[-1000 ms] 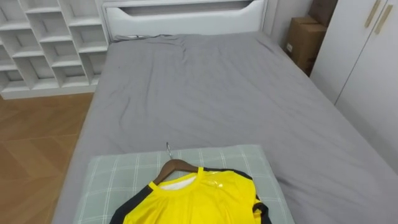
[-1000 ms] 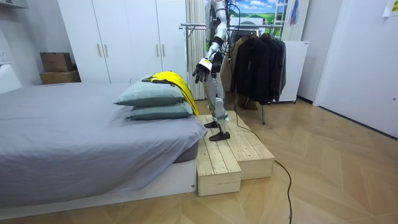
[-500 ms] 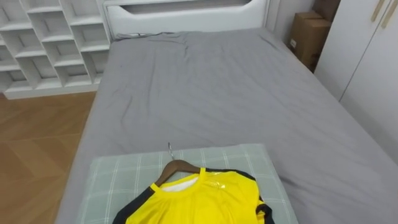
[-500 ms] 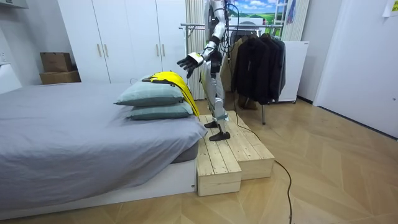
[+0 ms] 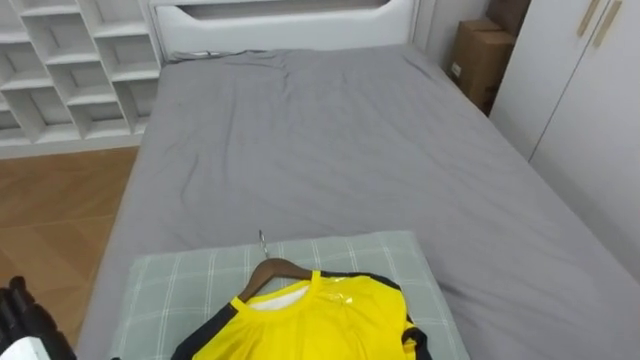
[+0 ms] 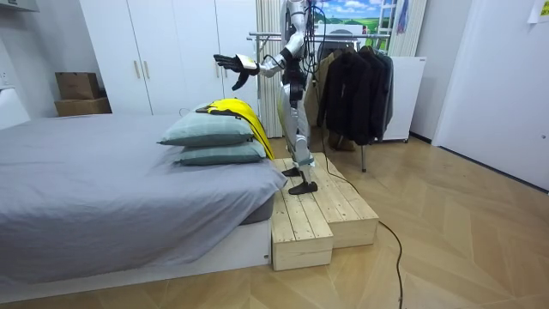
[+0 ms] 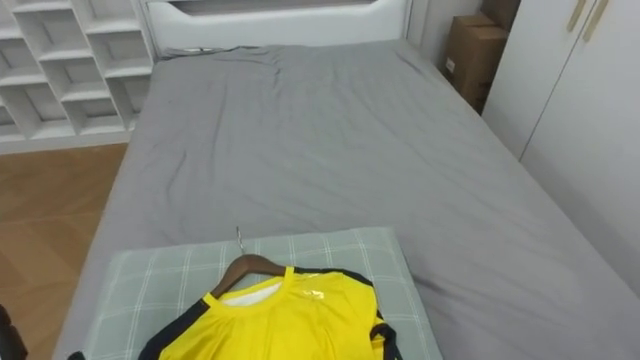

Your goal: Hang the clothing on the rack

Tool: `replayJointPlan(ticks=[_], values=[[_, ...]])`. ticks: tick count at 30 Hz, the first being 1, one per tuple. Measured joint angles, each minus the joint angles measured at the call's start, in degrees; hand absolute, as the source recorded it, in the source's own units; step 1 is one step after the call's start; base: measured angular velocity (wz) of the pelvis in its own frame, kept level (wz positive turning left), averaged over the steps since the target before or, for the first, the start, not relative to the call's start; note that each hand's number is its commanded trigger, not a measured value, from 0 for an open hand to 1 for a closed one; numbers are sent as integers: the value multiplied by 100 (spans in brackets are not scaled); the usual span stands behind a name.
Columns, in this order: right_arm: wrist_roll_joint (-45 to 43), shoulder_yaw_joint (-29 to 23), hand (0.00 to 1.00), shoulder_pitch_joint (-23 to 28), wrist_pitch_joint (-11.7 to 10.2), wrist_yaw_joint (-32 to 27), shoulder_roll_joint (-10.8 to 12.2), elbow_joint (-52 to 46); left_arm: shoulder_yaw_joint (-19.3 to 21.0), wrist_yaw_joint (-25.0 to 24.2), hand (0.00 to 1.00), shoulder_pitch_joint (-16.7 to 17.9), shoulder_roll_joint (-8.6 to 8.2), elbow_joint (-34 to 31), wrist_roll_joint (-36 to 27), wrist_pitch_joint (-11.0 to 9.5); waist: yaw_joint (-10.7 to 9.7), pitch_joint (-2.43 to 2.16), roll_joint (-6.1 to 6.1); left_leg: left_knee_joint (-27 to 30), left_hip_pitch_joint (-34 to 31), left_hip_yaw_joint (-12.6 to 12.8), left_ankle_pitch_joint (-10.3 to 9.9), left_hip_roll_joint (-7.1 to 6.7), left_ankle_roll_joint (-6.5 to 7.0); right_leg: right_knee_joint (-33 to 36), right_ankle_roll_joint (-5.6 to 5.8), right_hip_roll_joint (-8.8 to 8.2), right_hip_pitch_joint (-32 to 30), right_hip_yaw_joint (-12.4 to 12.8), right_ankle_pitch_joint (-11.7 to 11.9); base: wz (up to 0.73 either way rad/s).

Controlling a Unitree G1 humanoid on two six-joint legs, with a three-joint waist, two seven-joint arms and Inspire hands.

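L robot hand (image 6: 232, 63) open, prob. empty.

A yellow jersey (image 5: 318, 322) on a wooden hanger (image 5: 272, 268) is laid on a green checked pillow (image 5: 170, 290), upon a grey bed (image 5: 330, 150).

**A:** How many beds do we count?

**B:** We count one bed (image 5: 330, 140). We also make it two pillows (image 6: 208, 130), one yellow shirt (image 5: 322, 318) and one wooden hanger (image 5: 276, 270).

**A:** And the furniture?

**B:** We count one white shelf unit (image 5: 60, 80), one clothes rack (image 6: 266, 36) and two wooden platforms (image 6: 300, 230).

**A:** How many boxes do we get?

**B:** We get two cardboard boxes (image 6: 79, 86).

**A:** And the dark garments (image 6: 352, 90)?

**B:** There are several, but we cannot count them apart.

**A:** How many of the robot's hands do we count?

**B:** We count one, the left hand (image 6: 230, 65).
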Motion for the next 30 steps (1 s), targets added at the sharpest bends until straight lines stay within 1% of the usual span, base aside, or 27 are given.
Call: replayJointPlan(ticks=[2, 6, 10, 12, 14, 17, 20, 24, 27, 30], values=[[12, -5, 0, 5, 1, -3, 0, 0, -77, 0, 0, -50, -1, 0, 6, 0, -11, 2, 12, 0, -2, 23, 0, 0, 0, -2, 0, 0, -9, 2, 0, -2], [2, -13, 0, -5, 0, 0, -1, 3, -82, -1, 0, -128, 0, 1, 9, 12, -167, -7, 55, 10, -31, 21, 0, 0, 0, -8, 0, -1, -35, 7, 0, -1], [3, -11, 0, 1, 9, 5, -14, 24, -90, -2, 0, -200, 0, 9, 9, 49, -238, -14, 92, 14, -19, 43, 0, 0, 0, 0, 0, 1, -35, 38, 0, -3], [4, -12, 0, -1, 77, 4, -17, 22, -99, -3, 0, -200, 0, 9, 9, 131, -279, -28, 116, 14, -3, 55, 0, 0, 0, 12, -1, 5, -33, 65, 0, -4], [3, -12, 0, -2, 126, 3, -21, 25, -100, -3, 0, -202, 0, 9, 9, 145, -296, -31, 121, 14, 4, 61, 0, 0, 0, 15, -1, 10, -33, 91, 0, -4], [-5, -12, 0, -9, 138, -4, -21, 50, -142, -25, 0, -202, 0, 11, 9, 206, -308, -30, 120, 14, 19, 66, 0, 0, 0, 26, -1, 18, -33, 135, 0, -2], [-5, -16, 0, -12, 192, -2, -23, 62, -160, -99, 0, -203, 0, 13, 10, 275, -317, -21, 108, 13, 22, 70, 0, 0, 0, 26, -1, 20, -32, 149, 0, -1], [-6, -5, 0, -23, 203, 15, -26, 170, -173, -387, 0, -224, 0, 24, 9, 390, -359, -1, 85, 13, 15, 71, 0, -3, 0, 25, -2, 17, -35, 147, -20, 0], [-8, -5, 0, -30, 242, 25, -27, 175, -206, -582, 0, -335, -1, 200, 7, 416, -417, 27, 55, 14, 6, 86, 0, -26, 0, 28, 8, -4, -46, 149, -83, 0], [-26, -14, 0, -22, 245, 23, -26, 184, -248, -820, 0, -401, -1, 259, 10, 421, -455, 30, 50, 14, 7, 117, 0, -25, 0, 28, 8, -3, -47, 161, -83, -1]])
